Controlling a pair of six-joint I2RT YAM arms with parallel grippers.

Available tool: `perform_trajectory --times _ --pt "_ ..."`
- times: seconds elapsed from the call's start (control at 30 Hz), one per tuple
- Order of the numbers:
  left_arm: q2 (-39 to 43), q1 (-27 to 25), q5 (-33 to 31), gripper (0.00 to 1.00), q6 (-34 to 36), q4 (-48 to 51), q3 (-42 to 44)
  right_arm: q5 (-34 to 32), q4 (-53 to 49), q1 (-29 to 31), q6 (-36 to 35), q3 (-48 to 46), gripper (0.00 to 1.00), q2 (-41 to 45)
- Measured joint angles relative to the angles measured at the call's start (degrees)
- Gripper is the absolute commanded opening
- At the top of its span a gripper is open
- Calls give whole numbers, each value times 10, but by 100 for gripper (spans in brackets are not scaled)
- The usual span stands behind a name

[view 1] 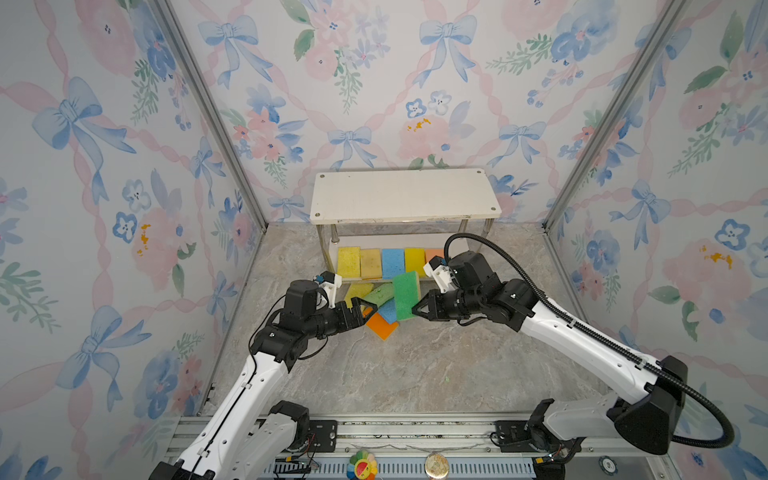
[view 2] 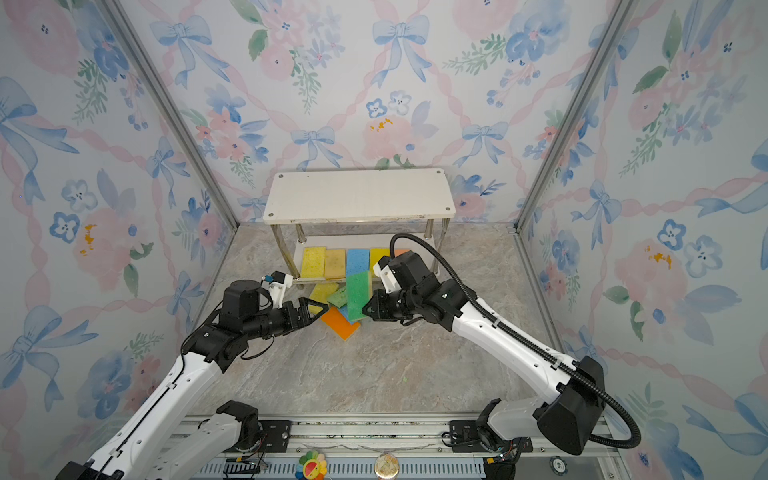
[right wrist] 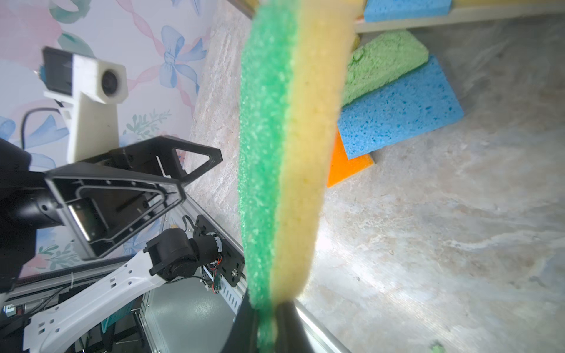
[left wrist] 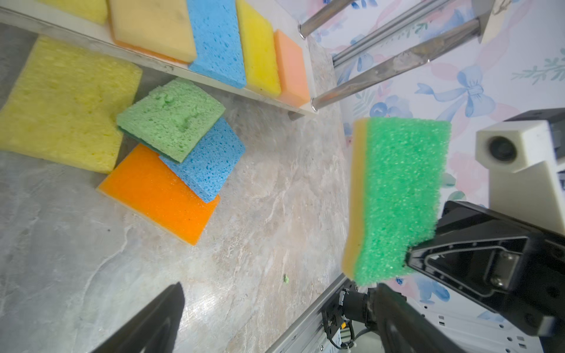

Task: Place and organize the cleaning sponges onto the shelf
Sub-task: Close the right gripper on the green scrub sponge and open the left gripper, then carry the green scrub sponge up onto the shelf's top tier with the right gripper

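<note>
Left claw (view 1: 370, 311): jaws stand wide apart and empty, hanging above the bench (view 1: 415, 374) just beside the loose pile. Pile, read left to right in both top views: pale yellow sponge (view 1: 358, 289) flat on the bench, just beside the shelf's front edge; light green sponge (view 1: 379, 293) touching it and resting on the loose blue sponge (view 1: 388, 312); orange sponge (view 1: 382, 327) lowest in the stack and nearest the robot, partly under the blue one. Right of the pile, between the two claws: green scouring sponge (view 1: 405, 295) with yellow foam backing, held on edge and raised off the bench. Right claw (view 1: 416, 311): jaws pressed together on the near end of that sponge; the right wrist view confirms the foam pinched between the tips. Shelf (view 1: 403, 195), against the back wall: lower board carries five sponges lying flat in one side-by-side row, namely first yellow sponge (view 1: 348, 262), stained tan sponge (view 1: 370, 264), shelved blue sponge (view 1: 392, 262), second yellow sponge (view 1: 414, 259) and peach sponge (view 1: 434, 253), the last partly hidden behind the right arm. Upper board: bare. Assessment: ten sponges counted, five placed in good order, one in transit, four on the bench; task judged about half complete. Lower board appears full across its width, so the five left to place would most likely go on the upper board.
</note>
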State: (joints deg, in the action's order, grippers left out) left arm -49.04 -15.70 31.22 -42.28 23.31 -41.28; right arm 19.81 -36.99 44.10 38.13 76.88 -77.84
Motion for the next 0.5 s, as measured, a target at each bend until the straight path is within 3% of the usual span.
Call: perform_trajectory --times 0.27,0.5 --pt "6 0 -25 98 -19 5 57 24 -28 -19 -7 285 14 -79" --pt "11 0 -25 98 -19 4 59 74 -28 -40 22 534 14 -287"
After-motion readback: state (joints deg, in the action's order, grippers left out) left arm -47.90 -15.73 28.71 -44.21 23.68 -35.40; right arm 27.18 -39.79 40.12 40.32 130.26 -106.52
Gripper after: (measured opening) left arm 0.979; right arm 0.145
